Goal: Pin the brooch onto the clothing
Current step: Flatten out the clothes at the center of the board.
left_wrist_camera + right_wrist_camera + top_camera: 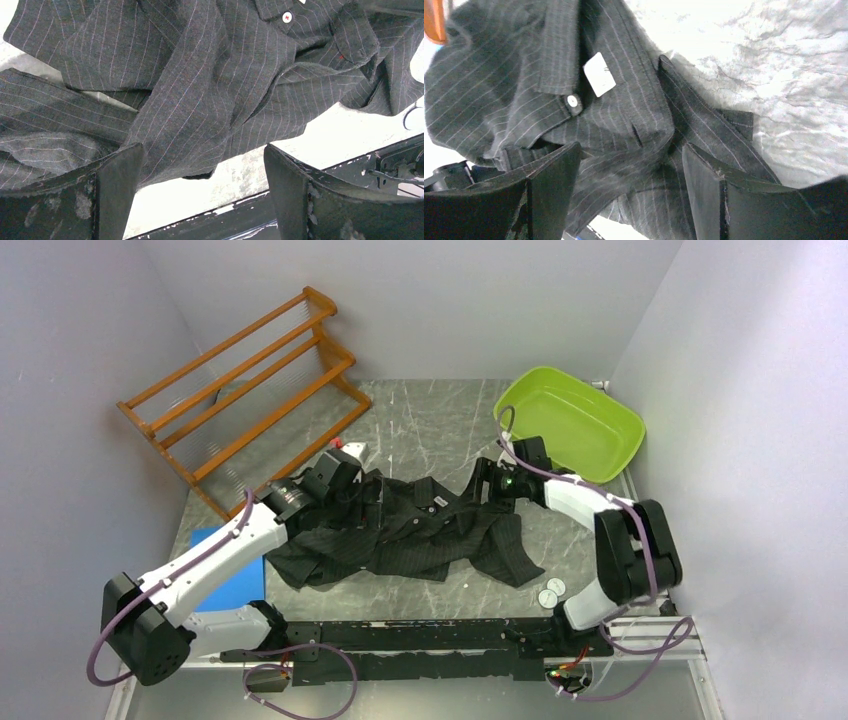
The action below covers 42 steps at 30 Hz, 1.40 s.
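Note:
The clothing (410, 535), a black pinstriped shirt, lies crumpled on the marble table (440, 425). My left gripper (338, 475) hovers open over its left end. In the left wrist view the shirt (200, 75) fills the top, with a white button (287, 17) and a tiny red mark (341, 57); shirt and bare table show between the left gripper (202, 150) jaws. My right gripper (492, 483) is at the shirt's right end. Its jaws (630, 147) stand wide apart over a fold of shirt (524, 90) near a white label (599, 74). Two small white discs (551, 591), possibly the brooch, lie near the right arm's base.
A lime green tub (570, 425) sits at the back right. A wooden rack (250, 390) leans at the back left. A blue pad (235, 575) lies under the left arm. A small white and red part sits on the left gripper.

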Available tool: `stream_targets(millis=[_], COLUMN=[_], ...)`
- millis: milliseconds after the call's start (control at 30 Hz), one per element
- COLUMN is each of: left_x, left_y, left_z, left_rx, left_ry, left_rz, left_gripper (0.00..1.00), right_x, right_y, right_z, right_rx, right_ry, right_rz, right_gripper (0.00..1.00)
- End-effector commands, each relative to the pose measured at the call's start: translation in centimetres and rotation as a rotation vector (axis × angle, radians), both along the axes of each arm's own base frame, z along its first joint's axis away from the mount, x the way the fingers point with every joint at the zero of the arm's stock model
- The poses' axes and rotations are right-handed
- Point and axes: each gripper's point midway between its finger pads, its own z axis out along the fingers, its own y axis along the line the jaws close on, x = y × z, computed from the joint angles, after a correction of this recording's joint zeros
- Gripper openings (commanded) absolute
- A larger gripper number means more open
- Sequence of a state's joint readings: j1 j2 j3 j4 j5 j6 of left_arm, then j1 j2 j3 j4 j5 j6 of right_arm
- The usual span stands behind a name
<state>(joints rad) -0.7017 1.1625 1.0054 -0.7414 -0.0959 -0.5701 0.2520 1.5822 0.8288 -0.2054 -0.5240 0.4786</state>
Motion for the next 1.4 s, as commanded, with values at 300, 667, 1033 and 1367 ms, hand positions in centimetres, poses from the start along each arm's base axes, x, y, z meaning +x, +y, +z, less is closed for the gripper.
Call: stream_targets(millis=[300,667,1033,1367], left_x=[1.3,4.5,3.6,4.6], left_y=[-8.0,-14.5,-20.1,-18.1], left_z=[2.7,1.4,-1.4,-3.5], left_rx=[-0.192,-0.102,-0.241,-0.119], left_ry=[-0.076,-0.109,-0.053,-0.066], left_rz=[-0.402,-0.768,-0.883,-0.805], left_gripper=[0.89,0.77,0.75,0.19], right_x=[-0.7,-0.6,0.0,0.2], right_y=[-1.3,-2.7,-3.1,-1.4], right_z=[1.4,4.0,6.8,7.7], right_rx=[0.0,0.094,0.112,0.2], right_ry=[-0.062,-0.107,-0.183,-0.192], right_rz=[-0.075,-0.138,-0.13,-0.025], right_gripper=[0.77,0.79,0.81,0.81])
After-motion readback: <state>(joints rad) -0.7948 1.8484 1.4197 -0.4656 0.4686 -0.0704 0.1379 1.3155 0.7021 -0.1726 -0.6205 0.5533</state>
